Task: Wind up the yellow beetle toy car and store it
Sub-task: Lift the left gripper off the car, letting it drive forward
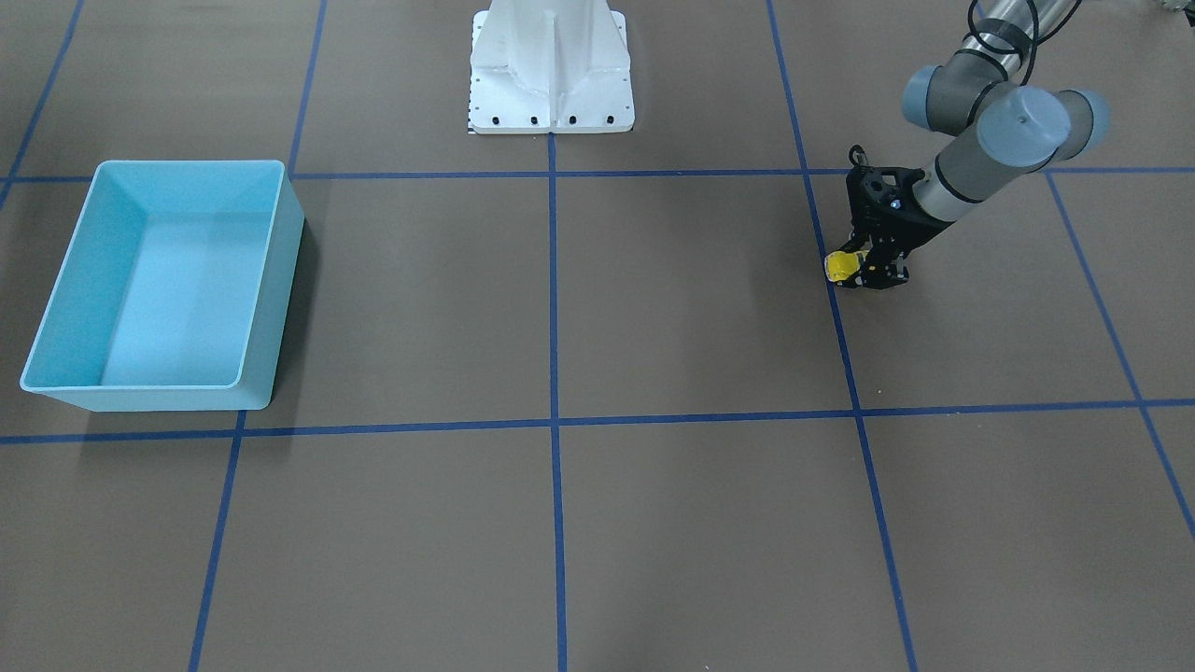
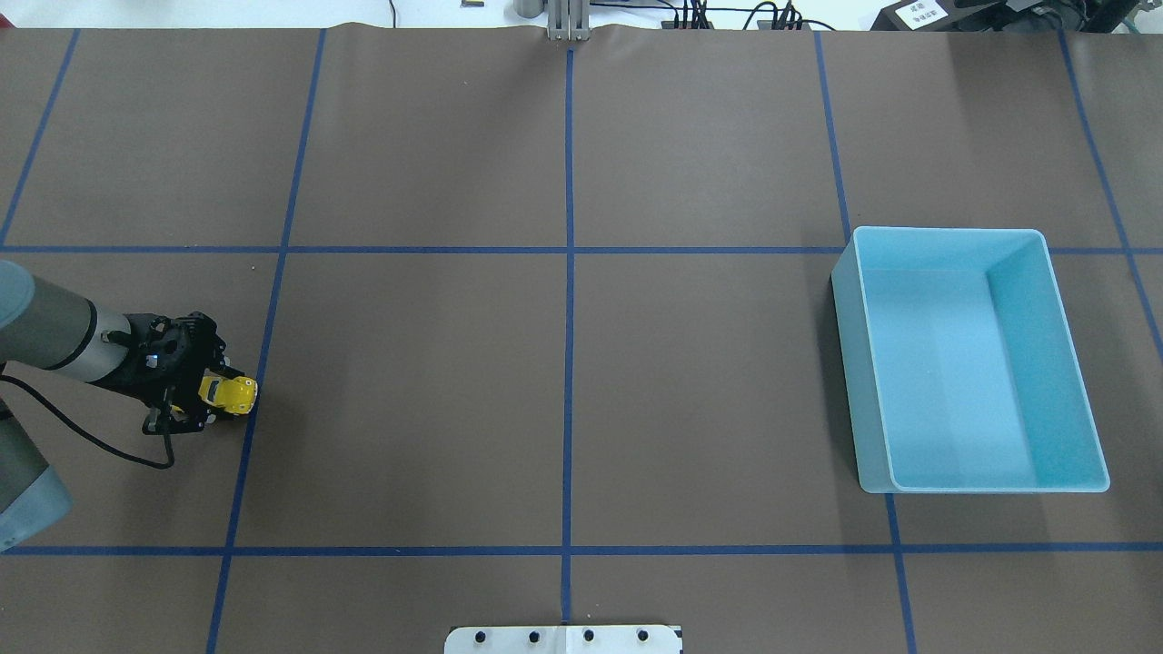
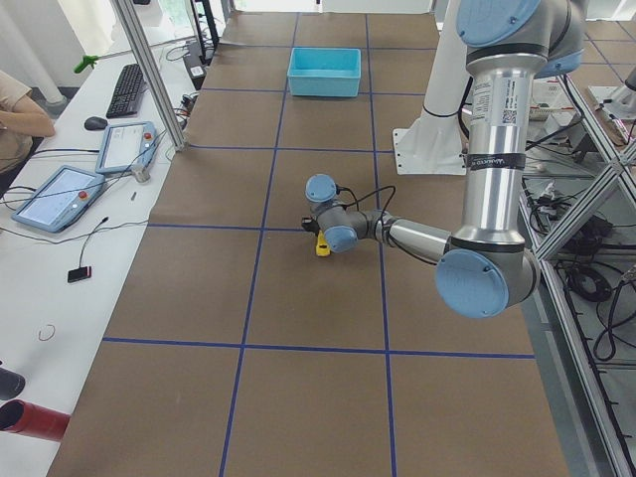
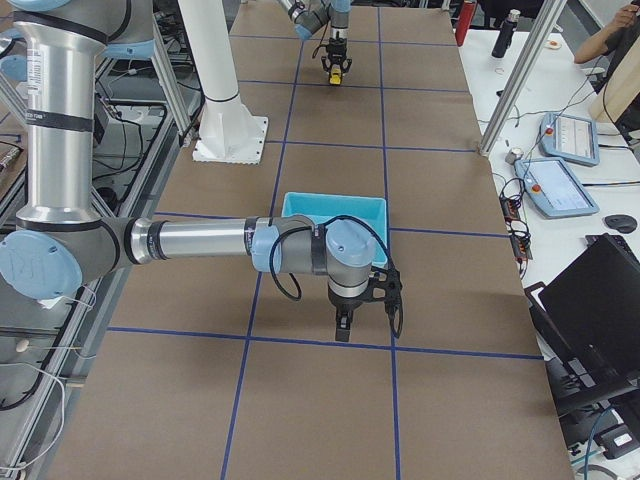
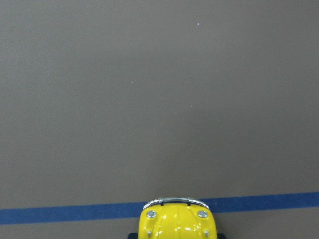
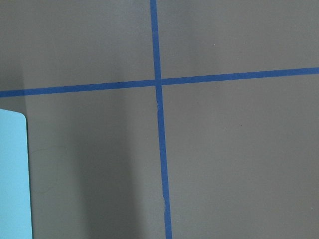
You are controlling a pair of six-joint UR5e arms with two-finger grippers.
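Note:
The yellow beetle toy car (image 2: 231,392) sits low at the table's surface on a blue tape line, at the left of the overhead view. My left gripper (image 2: 216,398) is shut on it, its black fingers on the car's sides. From the front the car (image 1: 842,266) sticks out of the gripper (image 1: 866,271) to the left. The left wrist view shows only the car's yellow hood (image 5: 179,223) at the bottom edge. My right gripper (image 4: 343,326) points down just in front of the blue bin (image 4: 335,207); I cannot tell whether it is open or shut.
The blue bin (image 2: 845,363) stands open on the far side of the table from the car, with nothing in it. Blue tape lines grid the brown table. The robot's white base (image 1: 551,84) stands at the table's edge. A person sits at a side desk (image 3: 20,109).

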